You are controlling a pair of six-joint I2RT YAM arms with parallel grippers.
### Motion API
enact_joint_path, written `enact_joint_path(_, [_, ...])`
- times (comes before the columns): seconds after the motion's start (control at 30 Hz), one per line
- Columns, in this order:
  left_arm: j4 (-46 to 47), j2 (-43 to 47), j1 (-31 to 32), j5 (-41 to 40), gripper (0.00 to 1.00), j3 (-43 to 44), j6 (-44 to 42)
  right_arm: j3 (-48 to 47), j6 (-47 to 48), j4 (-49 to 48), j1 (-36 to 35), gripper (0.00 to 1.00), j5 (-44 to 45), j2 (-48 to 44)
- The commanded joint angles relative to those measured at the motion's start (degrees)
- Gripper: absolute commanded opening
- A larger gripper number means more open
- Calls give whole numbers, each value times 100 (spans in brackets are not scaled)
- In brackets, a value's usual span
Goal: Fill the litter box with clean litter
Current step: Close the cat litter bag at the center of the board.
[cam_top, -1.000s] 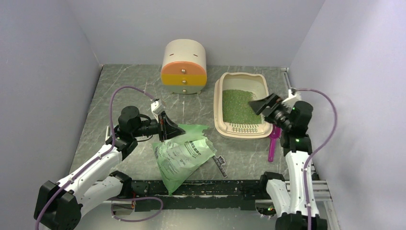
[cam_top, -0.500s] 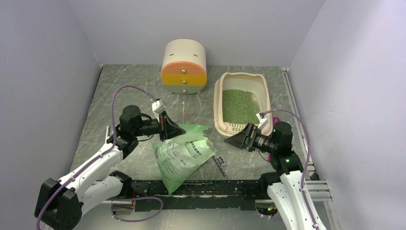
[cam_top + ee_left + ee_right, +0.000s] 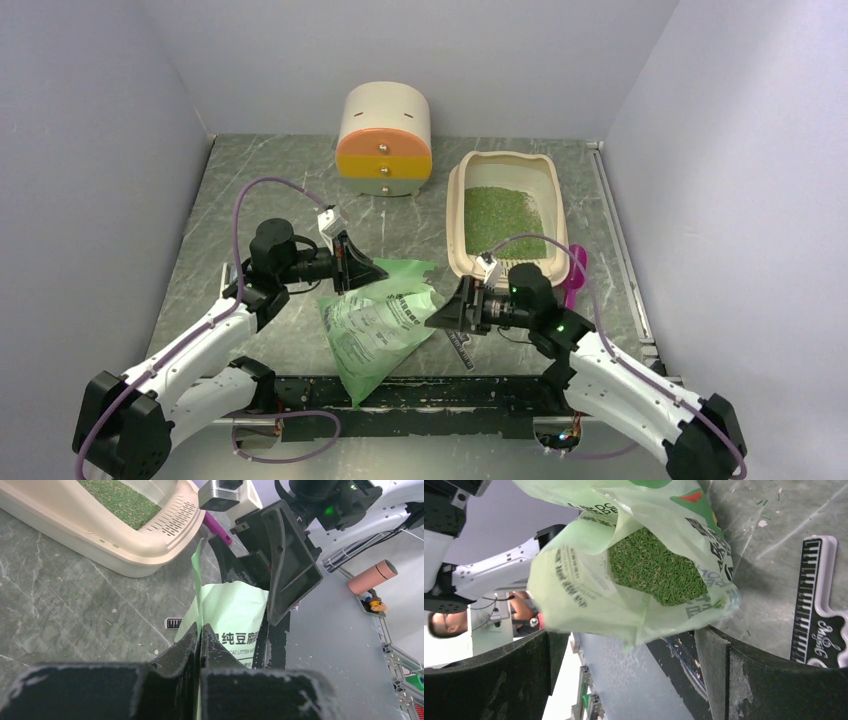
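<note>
Right claw (image 3: 442, 312): jaws spread as wide as they go, holding nothing. It lies low over the table, pointing at the open mouth of the green bag (image 3: 589, 575). The bag's slack lower lip droops right up to the gap between the two fingers (image 3: 499, 680); cannot tell whether it touches them. Straight ahead, inside the bag, a heap of clean litter (image 3: 654, 567), fine green granules. Beside one finger, flat on the table, a black-and-white clip (image 3: 819, 605).

Left claw (image 3: 200, 632): jaws pressed together, pinching the bag's upper edge, which rises as a thin green strip out of the closed tips. The right claw faces it from across the bag.

Litter box (image 3: 458, 262): just beyond the right claw, toward the back wall, slotted ledge on the end nearest the claw. More of the same granules cover its floor. A magenta scoop (image 3: 575, 268) lies against the box's near corner, behind the right claw's wrist. A round beige-and-orange drawer unit (image 3: 385, 140) stands well beyond the left claw.
</note>
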State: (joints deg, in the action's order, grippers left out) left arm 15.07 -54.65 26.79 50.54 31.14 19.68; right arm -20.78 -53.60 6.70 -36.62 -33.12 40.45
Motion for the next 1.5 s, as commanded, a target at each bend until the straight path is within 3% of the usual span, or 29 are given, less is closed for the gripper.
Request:
enact_joint_path(0.0, [27,23,-33,78,5,271,-137,223,-306,-1224,-550,100,1386,199])
enact_joint_path(0.17, [7,9,-33,87,5,282,-147,483,-595,-1752,-575,100,1852,599])
enact_joint_path(0.33, [72,-36,-33,96,5,279,-123,247,-200,-1766,-629,100,2207,1166])
enact_joint_path(0.53, [89,-80,-24,91,5,288,-111,391,145,-3264,-634,97,1907,1755])
enact_joint_path(0.67, [76,-109,-24,96,5,270,-114,321,61,-3743,-629,67,1583,2111])
enact_joint_path(0.8, [7,-79,-24,55,5,296,-145,187,172,-3553,-642,40,1538,2205])
enact_joint_path(0.93, [-78,-50,-24,0,5,290,-161,54,336,-3510,-651,0,1334,2220])
enact_joint_path(1.2, [-355,201,-24,-427,5,280,-157,-1124,942,-3067,-932,0,431,2656])
enact_joint_path(1.3, [-651,352,-31,-715,20,341,-220,-1639,1293,-2712,-1245,0,340,2853])
enact_joint_path(1.4, [-1068,561,-40,-973,45,419,-348,-2020,1584,-2467,-1595,0,348,3017])
enact_joint_path(1.47, [-1402,668,-54,-1218,57,501,-430,-2258,1748,-2255,-1827,0,393,3155])
